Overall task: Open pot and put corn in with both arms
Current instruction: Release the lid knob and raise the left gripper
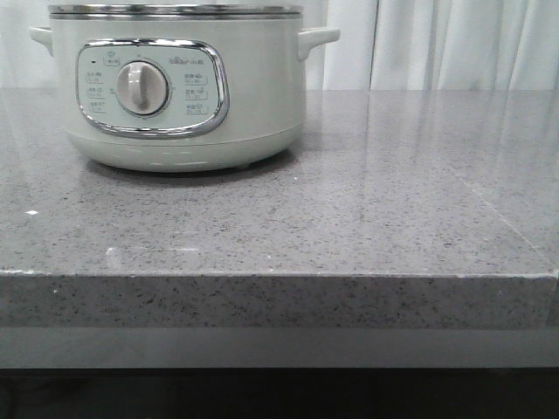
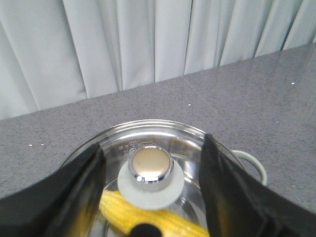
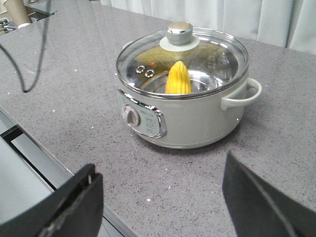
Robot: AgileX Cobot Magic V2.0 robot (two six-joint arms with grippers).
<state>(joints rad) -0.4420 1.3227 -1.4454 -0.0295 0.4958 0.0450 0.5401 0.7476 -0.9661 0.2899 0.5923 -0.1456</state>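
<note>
The pale-green pot [image 1: 175,105] stands at the back left of the grey counter, its dial facing me. In the right wrist view the pot [image 3: 182,118] has its glass lid [image 3: 212,54] on, with the chrome knob [image 3: 179,30] on top. The yellow corn [image 3: 178,79] lies inside the pot under the lid. My left gripper [image 2: 152,148] is open in the air, still short of the pot and well clear of the lid and knob; the corn [image 2: 133,212] shows through the glass. My right gripper [image 3: 161,165] is open and empty over the counter, away from the pot.
White curtains [image 1: 437,44] hang behind the counter. The counter's front edge [image 1: 279,275] runs across the front view. A dark cable [image 3: 29,59] lies on the counter far from the pot, with a cup [image 3: 17,12] beyond it. The pot's side handle [image 2: 254,165] sticks out.
</note>
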